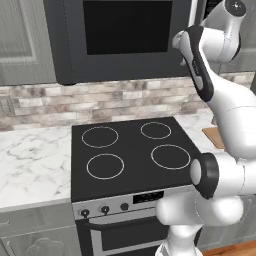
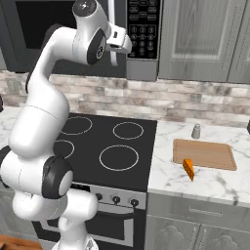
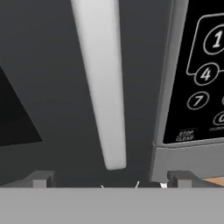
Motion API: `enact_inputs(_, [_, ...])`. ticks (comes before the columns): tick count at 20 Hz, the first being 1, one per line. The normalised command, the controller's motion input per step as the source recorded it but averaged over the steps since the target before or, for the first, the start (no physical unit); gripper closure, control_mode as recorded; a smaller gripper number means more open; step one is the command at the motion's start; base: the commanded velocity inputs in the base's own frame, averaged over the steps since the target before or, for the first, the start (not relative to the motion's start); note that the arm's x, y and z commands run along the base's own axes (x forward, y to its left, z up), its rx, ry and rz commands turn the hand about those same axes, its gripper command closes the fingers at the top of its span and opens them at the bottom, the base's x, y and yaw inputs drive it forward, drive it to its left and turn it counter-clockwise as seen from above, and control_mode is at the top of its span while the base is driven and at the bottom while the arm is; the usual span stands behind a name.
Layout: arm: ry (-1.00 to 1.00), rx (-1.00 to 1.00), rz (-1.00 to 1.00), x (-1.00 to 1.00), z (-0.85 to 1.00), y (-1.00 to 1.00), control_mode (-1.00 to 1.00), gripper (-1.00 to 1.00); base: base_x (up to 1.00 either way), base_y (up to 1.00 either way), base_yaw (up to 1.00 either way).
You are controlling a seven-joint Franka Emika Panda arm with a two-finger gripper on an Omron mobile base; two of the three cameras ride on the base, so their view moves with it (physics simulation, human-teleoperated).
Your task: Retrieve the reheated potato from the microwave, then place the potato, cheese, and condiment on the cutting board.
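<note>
Up high above the stove (image 1: 127, 155), a white robot arm reaches toward the closed microwave (image 1: 125, 40), and its gripper (image 3: 109, 177) hangs right in front of the door's long silver handle (image 3: 101, 83). Seen from the hand camera, the two grey fingertips (image 3: 41, 178) stand wide apart, one on each side of the lower end of the handle, gripping nothing; that spread looks chosen so the handle can pass between them before they close on it. The black keypad (image 3: 201, 74) sits just to the right of the handle, which suggests the door is hinged on the far side and must be pulled open from here. The potato cannot be seen; judging by the task, it is likely behind the dark window of the shut door, so opening comes first. Down on the marble counter (image 2: 215, 180) to the right of the stove lies the wooden cutting board (image 2: 205, 154). The orange cheese (image 2: 188, 169) rests at the board's front left corner, whether on it or just beside it is unclear, and the small grey shaker (image 2: 196, 131) stands just behind the board, off it, waiting to be moved.
</note>
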Motion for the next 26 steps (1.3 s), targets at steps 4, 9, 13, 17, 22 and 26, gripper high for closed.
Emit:
enact_inputs(4, [-0.03,0.0,0.01,0.32,0.0,-0.06,-1.0,-1.0,0.0,0.0,0.0])
enact_inputs(9, [-0.02,0.0,0.0,0.38,0.0,0.0,-1.0,-1.0,0.0,0.0,0.0])
enact_inputs(13, [0.0,0.0,0.0,0.44,0.0,0.0,-1.0,-1.0,0.0,0.0,0.0])
enact_inputs(17, [0.0,0.0,0.0,0.43,0.0,0.0,-1.0,-1.0,0.0,0.0,0.0])
enact_inputs(22, [-0.01,-0.01,0.0,0.41,-0.09,0.07,-1.0,1.0,0.0,0.0,0.0])
enact_inputs(26, [-0.14,-0.01,0.0,0.15,-0.22,0.31,-1.0,1.0,0.0,0.0,0.0])
